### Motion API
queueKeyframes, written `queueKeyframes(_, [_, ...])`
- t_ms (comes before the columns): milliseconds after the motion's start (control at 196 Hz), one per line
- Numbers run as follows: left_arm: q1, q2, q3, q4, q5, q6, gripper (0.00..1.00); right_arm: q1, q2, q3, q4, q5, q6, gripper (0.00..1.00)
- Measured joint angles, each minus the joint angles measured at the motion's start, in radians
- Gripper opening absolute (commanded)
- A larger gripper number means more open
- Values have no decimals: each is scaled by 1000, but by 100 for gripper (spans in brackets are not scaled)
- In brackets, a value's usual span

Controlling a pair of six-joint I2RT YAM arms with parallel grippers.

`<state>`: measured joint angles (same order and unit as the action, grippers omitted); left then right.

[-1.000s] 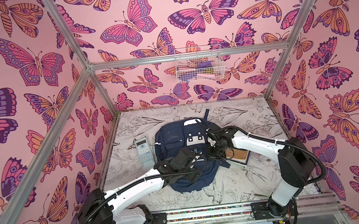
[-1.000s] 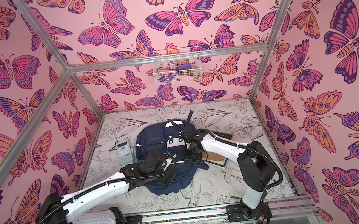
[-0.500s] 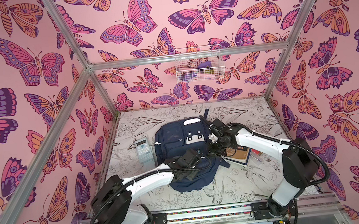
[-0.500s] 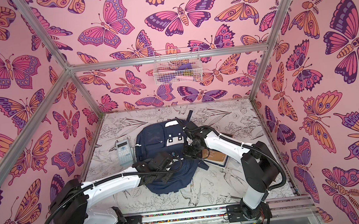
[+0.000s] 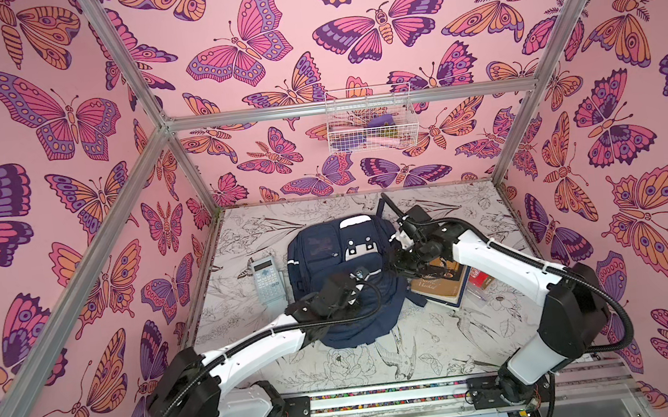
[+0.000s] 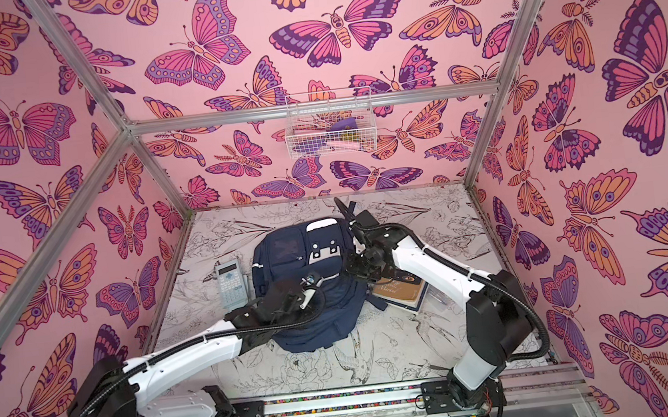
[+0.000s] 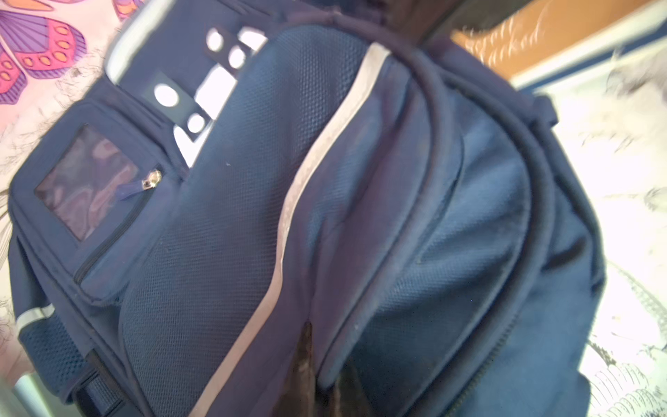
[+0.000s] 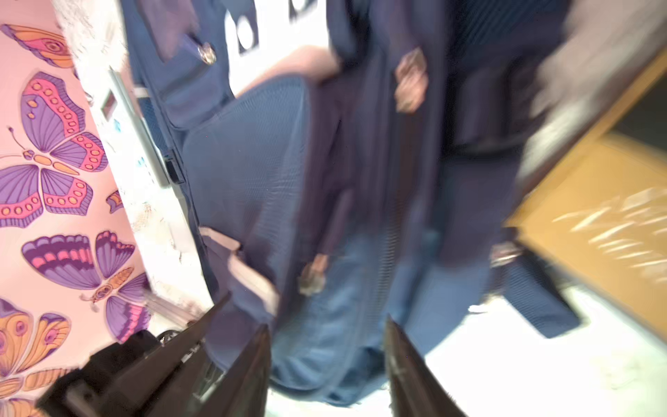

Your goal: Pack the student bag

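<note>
Navy fabric fills the middle of the white, flower-printed bench (image 5: 380, 359), where the student bag (image 5: 329, 260) lies flat with its front up. Its white patch with black squares points toward the back wall in both top views. A white wire basket (image 5: 369, 118) hangs on that wall, holding a few small things too unclear to name. A book (image 5: 440, 287) with an orange-brown cover lies just beside the bag's right edge, partly under the right arm. A grey calculator (image 5: 267, 278) lies just beside the bag's left edge. The left end effector (image 7: 325, 346) is pinched tight on a fold of the bag's front pocket, next to the pale stripe. The right end effector (image 8: 327, 322) hangs at the bag's right side with its fingers spread and nothing between them.
</note>
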<state>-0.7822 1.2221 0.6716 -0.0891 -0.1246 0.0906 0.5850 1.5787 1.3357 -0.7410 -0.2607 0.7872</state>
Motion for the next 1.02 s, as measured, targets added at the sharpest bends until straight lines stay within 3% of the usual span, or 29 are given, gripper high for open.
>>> queueKeyframes(87, [97,-27,-37,63,98,26,0,-5,-77,-5,-3,77,-40,66])
queueKeyframes(230, [232,-28,-34,108,260,50,0,-31,-264,-136,88,144,-121,65])
queueKeyframes(408, [345,-23,1,110,482,32,0,-246,-297,-357,281,-169,-209,64])
queueKeyframes(653, [384,-23,54,90,654,14,0,-290,-261,-565,540,-456,-226,60])
queueKeyframes(817, [409,-23,76,64,728,6,0,-301,-233,-586,701,-560,-208,59])
queueKeyframes(1016, [439,-37,77,51,772,-2,0,-329,-233,-587,774,-632,-208,60])
